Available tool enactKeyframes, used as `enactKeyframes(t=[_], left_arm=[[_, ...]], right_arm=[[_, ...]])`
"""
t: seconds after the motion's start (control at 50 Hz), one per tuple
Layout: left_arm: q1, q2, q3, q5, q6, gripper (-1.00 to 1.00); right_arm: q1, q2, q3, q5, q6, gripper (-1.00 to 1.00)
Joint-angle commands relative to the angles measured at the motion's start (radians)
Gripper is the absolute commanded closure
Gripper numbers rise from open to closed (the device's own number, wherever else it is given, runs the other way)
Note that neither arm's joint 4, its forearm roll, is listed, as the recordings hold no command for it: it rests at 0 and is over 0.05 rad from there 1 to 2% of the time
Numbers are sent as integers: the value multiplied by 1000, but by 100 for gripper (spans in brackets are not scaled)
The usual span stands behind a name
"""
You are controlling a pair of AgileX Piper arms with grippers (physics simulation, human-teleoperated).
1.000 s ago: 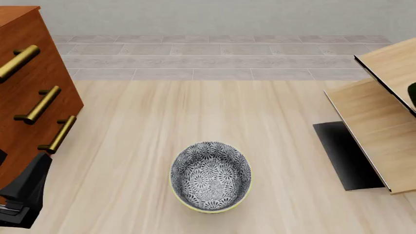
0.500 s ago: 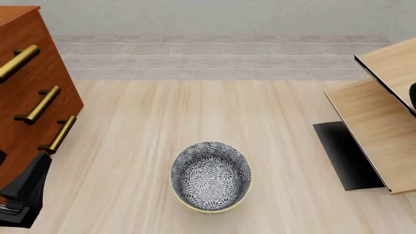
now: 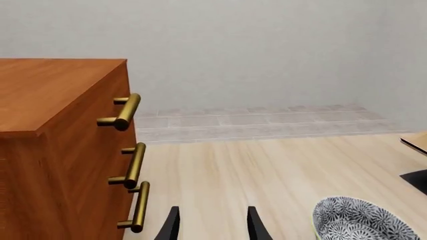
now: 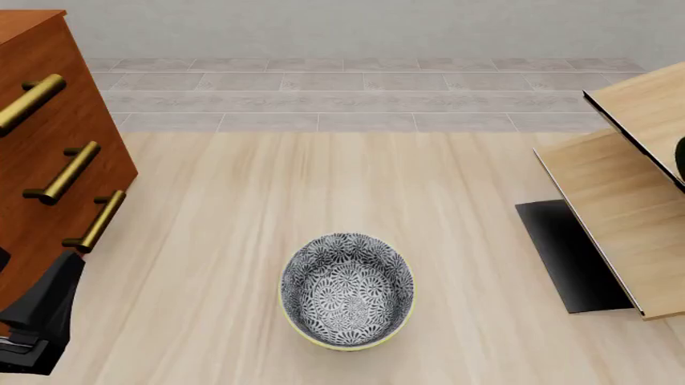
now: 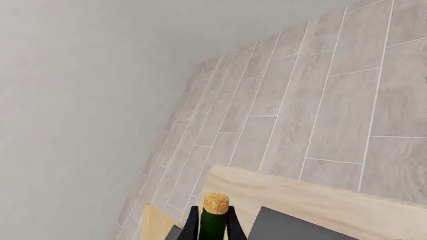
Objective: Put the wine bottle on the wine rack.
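The wine bottle (image 5: 214, 224) shows in the right wrist view as a dark green neck with a tan cork (image 5: 216, 203). My right gripper (image 5: 213, 227) is shut on the neck, with one dark finger on each side. In the front view only a dark sliver of the bottle (image 4: 679, 156) shows at the right edge, over the wine rack (image 4: 626, 216), whose slanted pale-wood panels stand on a black base plate (image 4: 567, 253). My left gripper (image 3: 213, 225) is open and empty, low at the front left (image 4: 38, 321) beside the cabinet.
A reddish-brown drawer cabinet (image 4: 54, 160) with brass handles stands at the left and also shows in the left wrist view (image 3: 60, 150). A patterned bowl (image 4: 346, 290) sits at the table's middle front and shows in the left wrist view (image 3: 360, 222).
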Motion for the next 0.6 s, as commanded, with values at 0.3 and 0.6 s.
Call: enactKeyframes(t=[0.3, 0.6], left_arm=[[5, 0, 0, 1, -4, -100], [7, 0, 0, -1, -6, -100]], right_arm=[[41, 18, 60, 28, 11, -100], [43, -2, 43, 55, 12, -100]])
